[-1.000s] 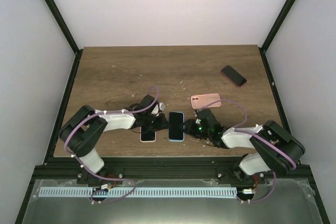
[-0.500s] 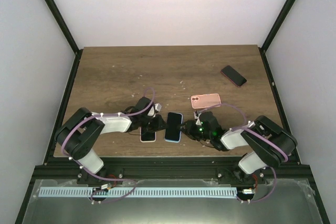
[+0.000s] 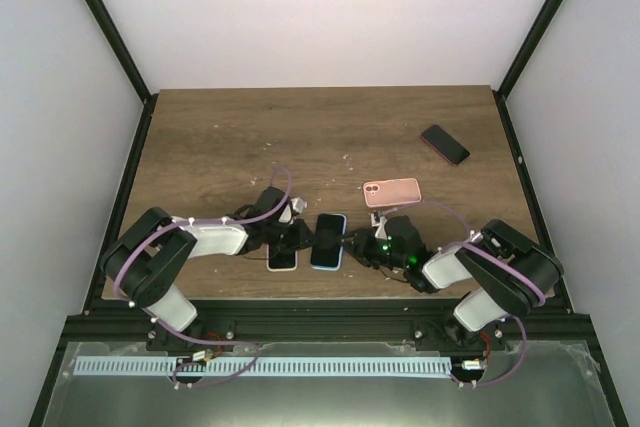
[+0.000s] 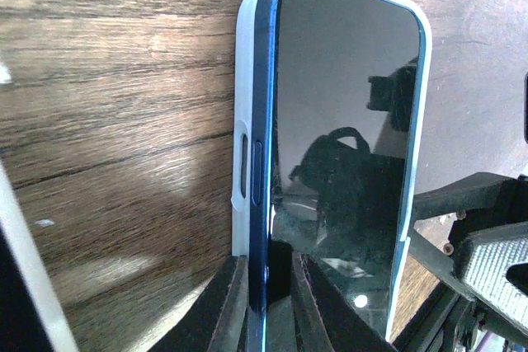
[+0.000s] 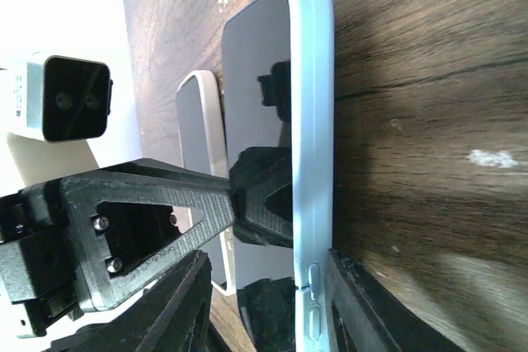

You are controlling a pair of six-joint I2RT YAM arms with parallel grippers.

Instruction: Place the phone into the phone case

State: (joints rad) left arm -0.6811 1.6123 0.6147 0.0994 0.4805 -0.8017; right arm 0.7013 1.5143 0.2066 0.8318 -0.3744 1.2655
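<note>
The blue phone [image 3: 329, 239] lies near the table's front, seated in a light blue case [image 5: 318, 121]. In the left wrist view its blue left edge [image 4: 262, 162] stands a little proud of the case wall [image 4: 242, 105]. My left gripper [image 3: 304, 238] comes in from the left and is shut on that edge of the phone [image 4: 272, 307]. One of its fingers [image 5: 247, 204] presses on the screen. My right gripper [image 3: 352, 246] is at the phone's right side, open, its jaws straddling the case edge [image 5: 272, 311] with one finger [image 5: 359, 302] against the case's outer side.
A second phone in a white case [image 3: 282, 258] lies just left of the blue one, under my left arm. A pink case [image 3: 391, 191] lies behind my right gripper. A dark phone [image 3: 445, 144] lies far right on the wooden table [image 3: 230, 137].
The phone in its case has shifted slightly left and tilted a little. Both grippers have followed it and stayed on either side.
</note>
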